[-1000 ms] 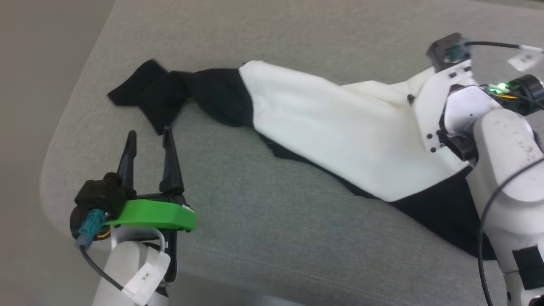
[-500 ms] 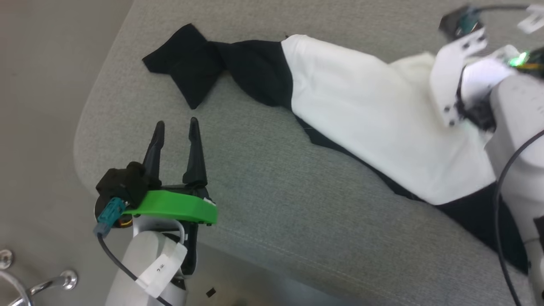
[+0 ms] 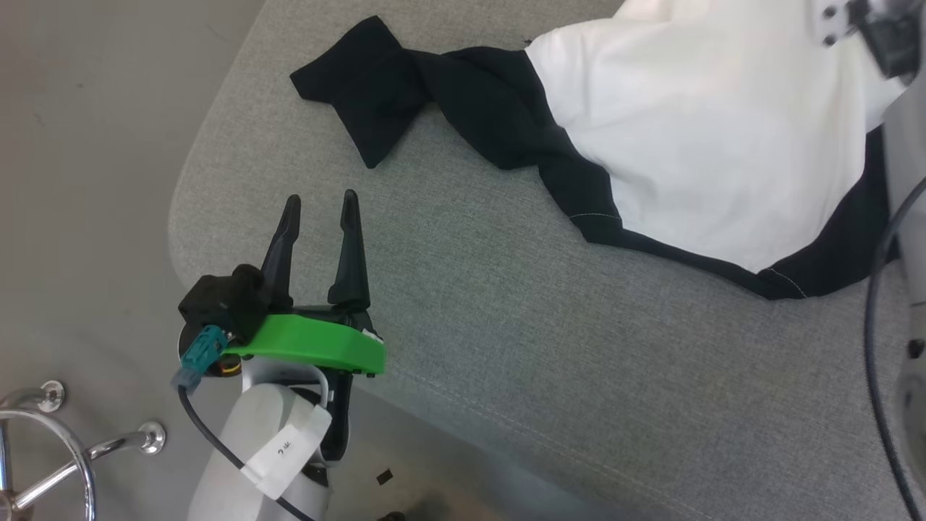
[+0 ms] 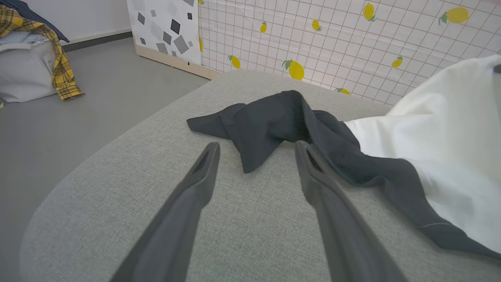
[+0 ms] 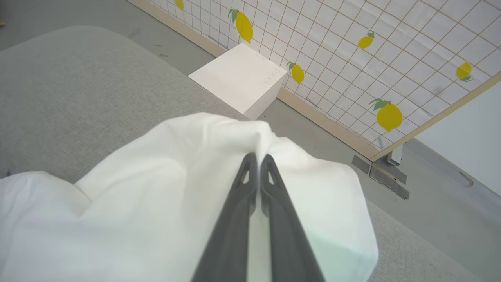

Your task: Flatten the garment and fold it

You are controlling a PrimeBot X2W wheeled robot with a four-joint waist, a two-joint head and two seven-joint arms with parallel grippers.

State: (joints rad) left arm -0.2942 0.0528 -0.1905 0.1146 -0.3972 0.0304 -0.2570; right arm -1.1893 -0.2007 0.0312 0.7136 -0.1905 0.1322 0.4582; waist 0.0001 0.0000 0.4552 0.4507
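Across the grey cushion (image 3: 506, 325) the shirt (image 3: 687, 145) lies crumpled, its white body bunched toward the robot's right and one black sleeve (image 3: 376, 94) twisted out toward the cushion's rounded corner. The right gripper (image 5: 258, 156) has its jaws pressed together on a raised fold of the white cloth. The left gripper (image 3: 322, 197) stands wide apart and holds nothing, its tips near the sleeve but not touching it.

The pinch looks to sit on a gathered ridge, so it may have caught more than one layer; a pull from there would likely drag the whole shirt in a lump rather than spread it. With nothing pinning the far side, the cloth could slide toward the right edge. The grip is also shallow, and the soft fabric could slip free under tension.
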